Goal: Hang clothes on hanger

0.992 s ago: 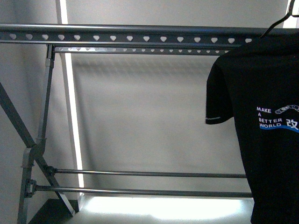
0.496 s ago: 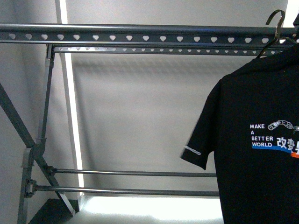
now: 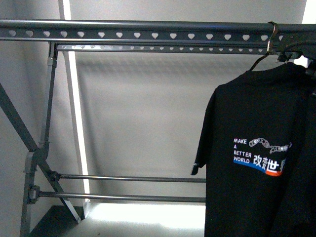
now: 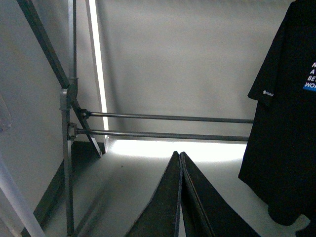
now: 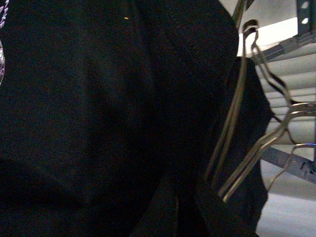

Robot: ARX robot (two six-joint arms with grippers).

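**Operator A:** Watching the wire hook (image 3: pixel 270 37), I judged it was only loosely over the top rail of the rack (image 3: pixel 148 29). Letting go there could have let the T-shirt (image 3: pixel 256 163) swing, or slip off the rail's end.

**Operator B:** Where did it hang?

**Operator A:** No tabletop showed, so I went by the rack: it hung free under the rail's right end.

**Operator B:** And the fingers?

**Operator A:** The left gripper (image 4: pixel 179 155) had its fingers pressed together on nothing, well apart from the shirt. Of the right gripper I couldn't tell. Its wrist view showed mostly black cloth and hanger wire.
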